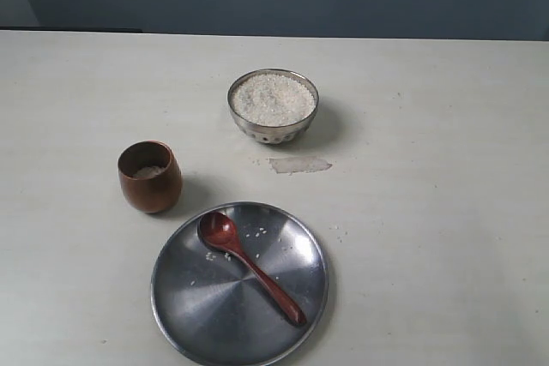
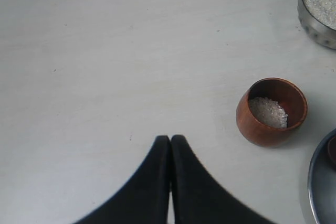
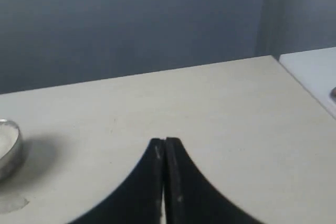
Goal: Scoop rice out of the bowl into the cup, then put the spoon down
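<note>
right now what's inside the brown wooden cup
Some white rice grains lie at the bottom of the rounded brown wooden cup; its wall hides part of the floor.

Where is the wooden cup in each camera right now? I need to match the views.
Exterior view: the cup stands left of centre, by the plate rim.
Left wrist view: between bowl and plate rim, rice inside.
Right wrist view: not in it.
Shared landmark: the bowl, in all three views.
</note>
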Robot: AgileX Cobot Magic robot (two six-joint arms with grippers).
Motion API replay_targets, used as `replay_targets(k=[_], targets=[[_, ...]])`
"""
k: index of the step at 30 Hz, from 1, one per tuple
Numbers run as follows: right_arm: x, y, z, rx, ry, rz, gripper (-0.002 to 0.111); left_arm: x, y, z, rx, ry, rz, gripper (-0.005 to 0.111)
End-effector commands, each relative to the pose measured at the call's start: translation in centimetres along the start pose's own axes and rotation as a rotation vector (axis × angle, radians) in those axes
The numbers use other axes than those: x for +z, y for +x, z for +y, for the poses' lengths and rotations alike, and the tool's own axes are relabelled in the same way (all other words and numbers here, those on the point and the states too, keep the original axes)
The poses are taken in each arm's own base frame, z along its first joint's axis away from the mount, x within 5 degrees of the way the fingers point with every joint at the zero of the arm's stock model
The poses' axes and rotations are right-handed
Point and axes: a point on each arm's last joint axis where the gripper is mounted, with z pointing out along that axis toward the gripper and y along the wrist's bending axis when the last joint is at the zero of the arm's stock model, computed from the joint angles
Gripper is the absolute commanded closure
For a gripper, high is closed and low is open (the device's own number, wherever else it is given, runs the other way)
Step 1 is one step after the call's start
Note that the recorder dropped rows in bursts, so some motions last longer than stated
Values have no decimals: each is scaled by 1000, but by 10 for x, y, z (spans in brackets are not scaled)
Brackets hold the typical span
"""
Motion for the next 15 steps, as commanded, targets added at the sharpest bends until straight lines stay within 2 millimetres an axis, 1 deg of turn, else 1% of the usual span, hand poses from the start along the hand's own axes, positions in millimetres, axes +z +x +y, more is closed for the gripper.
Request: replay_targets(k=[1, 5, 15], targets=[[-12, -1, -9, 39, 107, -73, 108, -1, -2, 0, 1, -1, -8, 106], [-17, -1, -12, 56, 160, -104, 108, -1, -2, 0, 1, -1, -8, 106], [-17, -1, -12, 56, 160, -103, 108, -1, -2, 0, 1, -1, -8, 106]])
